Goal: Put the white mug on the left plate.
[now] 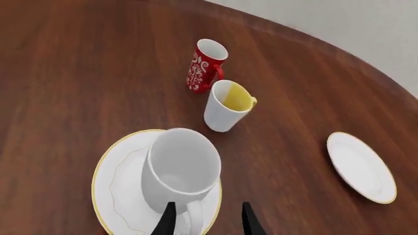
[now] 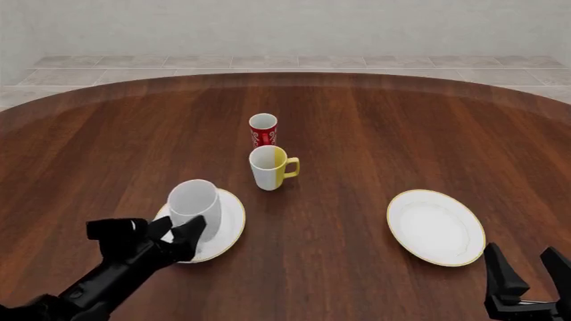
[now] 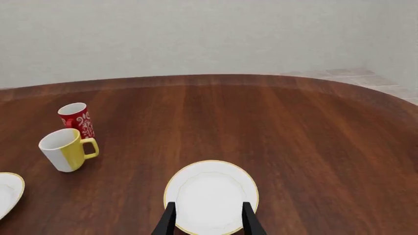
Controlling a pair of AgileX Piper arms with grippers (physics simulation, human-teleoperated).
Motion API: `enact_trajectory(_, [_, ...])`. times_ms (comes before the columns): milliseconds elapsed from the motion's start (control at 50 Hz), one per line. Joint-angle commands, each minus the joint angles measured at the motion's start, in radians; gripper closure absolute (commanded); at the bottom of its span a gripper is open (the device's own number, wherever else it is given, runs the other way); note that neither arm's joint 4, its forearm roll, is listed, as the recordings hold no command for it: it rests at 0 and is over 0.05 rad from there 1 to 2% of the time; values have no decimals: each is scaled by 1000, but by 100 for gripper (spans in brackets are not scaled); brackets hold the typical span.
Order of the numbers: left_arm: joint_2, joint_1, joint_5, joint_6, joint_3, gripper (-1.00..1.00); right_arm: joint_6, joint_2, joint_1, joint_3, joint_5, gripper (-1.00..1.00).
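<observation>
The white mug (image 2: 194, 208) stands upright on the left plate (image 2: 229, 231), the left end effector (image 2: 176, 234) spread open astride its handle, likely needing only to withdraw.

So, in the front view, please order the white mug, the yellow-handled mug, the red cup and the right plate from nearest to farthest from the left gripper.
From the left gripper:
1. The white mug, just ahead of it, on the left plate.
2. The yellow-handled mug, farther in, near the centre.
3. The red cup, behind that mug.
4. The right plate, across on the right side.
</observation>
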Motion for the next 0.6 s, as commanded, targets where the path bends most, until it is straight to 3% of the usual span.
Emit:
enact_trajectory(20, [-173, 7, 143, 24, 7, -100, 1, -1, 3, 0, 1, -100])
enact_trajectory(220, [-389, -5, 313, 41, 10, -100, 1, 3, 5, 0, -3, -100])
enact_trajectory(600, [-877, -12, 797, 91, -93, -100, -1, -13, 11, 0, 7, -100])
